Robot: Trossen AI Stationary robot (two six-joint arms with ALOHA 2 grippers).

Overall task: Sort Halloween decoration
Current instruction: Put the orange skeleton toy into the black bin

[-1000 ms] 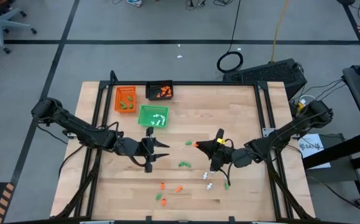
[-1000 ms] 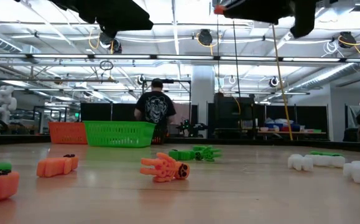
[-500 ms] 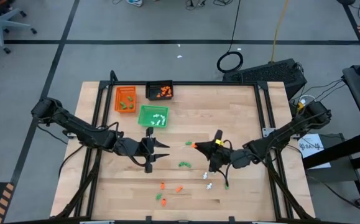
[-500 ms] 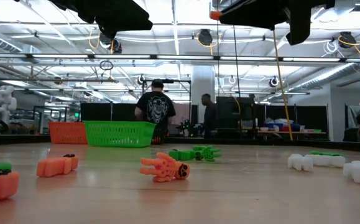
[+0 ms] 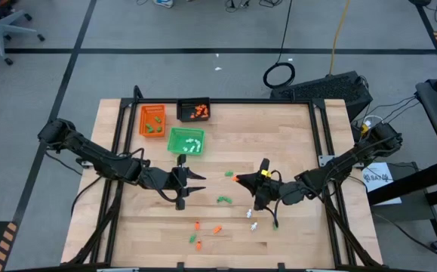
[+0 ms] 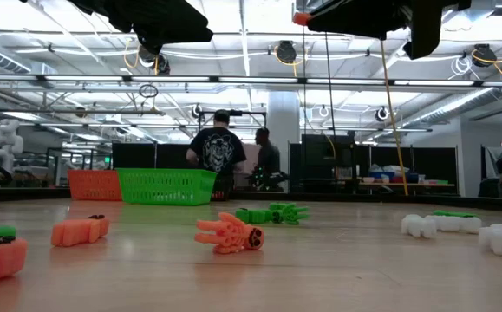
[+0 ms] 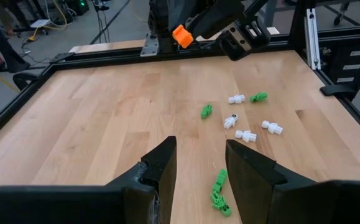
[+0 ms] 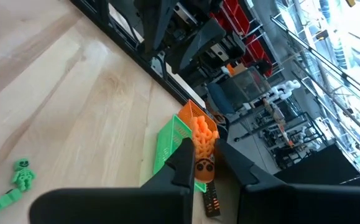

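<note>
Right gripper (image 5: 238, 178) hovers above the worktop (image 5: 293, 128), fingers pinching a nearly level orange piece (image 8: 200, 144); left gripper (image 7: 199, 167) waits, fingers apart.

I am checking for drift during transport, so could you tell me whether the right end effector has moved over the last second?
Yes. The right end effector, shut on an orange piece, has crept slightly toward the green tray, away from the white pieces.

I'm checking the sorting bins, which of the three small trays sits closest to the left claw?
The green tray, just ahead of the left claw. The orange tray and the black tray sit farther back, along the table's far edge.
</note>
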